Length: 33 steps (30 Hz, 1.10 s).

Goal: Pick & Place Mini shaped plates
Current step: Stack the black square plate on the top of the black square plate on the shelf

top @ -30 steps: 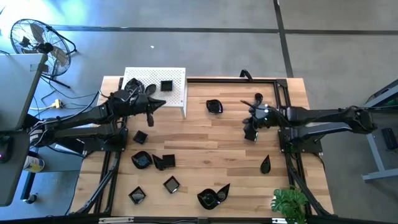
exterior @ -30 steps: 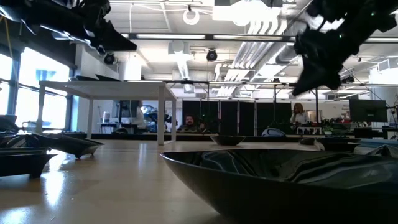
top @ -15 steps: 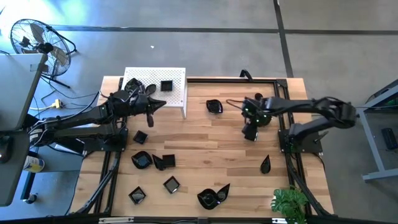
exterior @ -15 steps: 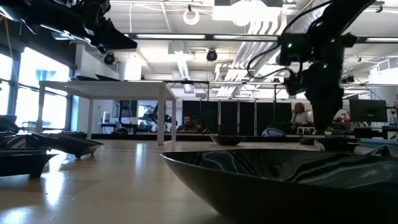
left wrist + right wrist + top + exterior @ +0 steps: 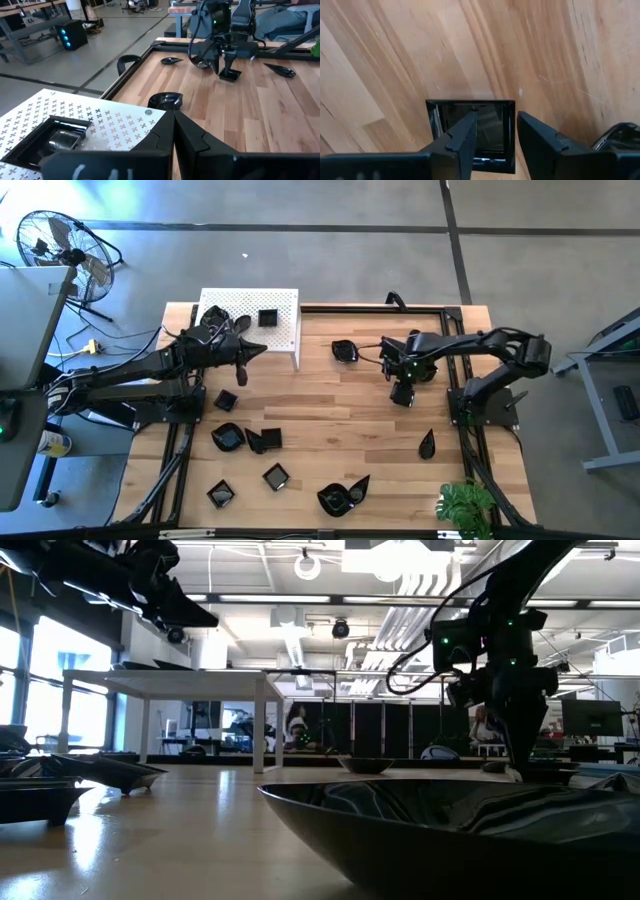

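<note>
Your right gripper [image 5: 492,135] hung open, pointing straight down over a square plate [image 5: 472,131] on the table's [image 5: 340,415] right half, one finger above the dish's hollow and the other past its rim; whether they touched it, you couldn't tell. Your left gripper [image 5: 238,352] waited shut beside the white stand [image 5: 285,305], which carried another square plate [image 5: 267,318]. Other plates [image 5: 245,438] lay scattered along the near-left edge, with a round one [image 5: 344,351] just beyond the right gripper.
</note>
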Available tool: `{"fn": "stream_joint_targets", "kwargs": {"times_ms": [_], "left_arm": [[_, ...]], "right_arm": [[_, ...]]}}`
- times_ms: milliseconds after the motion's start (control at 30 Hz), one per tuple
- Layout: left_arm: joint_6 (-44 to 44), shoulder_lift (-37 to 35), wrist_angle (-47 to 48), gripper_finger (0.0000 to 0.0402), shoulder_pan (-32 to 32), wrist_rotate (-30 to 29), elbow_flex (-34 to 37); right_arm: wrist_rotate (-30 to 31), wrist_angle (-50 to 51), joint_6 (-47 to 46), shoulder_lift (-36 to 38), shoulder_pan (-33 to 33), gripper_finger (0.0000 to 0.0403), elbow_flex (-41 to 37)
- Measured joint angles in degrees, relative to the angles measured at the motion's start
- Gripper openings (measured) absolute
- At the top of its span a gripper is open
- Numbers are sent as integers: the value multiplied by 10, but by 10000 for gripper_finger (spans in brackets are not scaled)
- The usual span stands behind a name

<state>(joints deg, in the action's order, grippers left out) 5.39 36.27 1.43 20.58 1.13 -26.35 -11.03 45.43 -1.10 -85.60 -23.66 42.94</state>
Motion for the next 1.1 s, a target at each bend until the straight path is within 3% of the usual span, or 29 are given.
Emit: {"fn": "stream_joint_targets", "kwargs": {"times_ms": [400,567,833,1100], "left_arm": [[0,0,-2,0,0,0,0],[-11,0,-8,0,0,20,0],[-11,0,-15,0,0,29,-1],[-14,0,-12,0,0,29,-1]], "right_arm": [[-1,7,37,0,-25,128,0],[-36,4,51,0,-42,128,-1],[-41,-25,48,0,-45,127,-26],[-69,-27,50,0,-53,82,-26]]}}
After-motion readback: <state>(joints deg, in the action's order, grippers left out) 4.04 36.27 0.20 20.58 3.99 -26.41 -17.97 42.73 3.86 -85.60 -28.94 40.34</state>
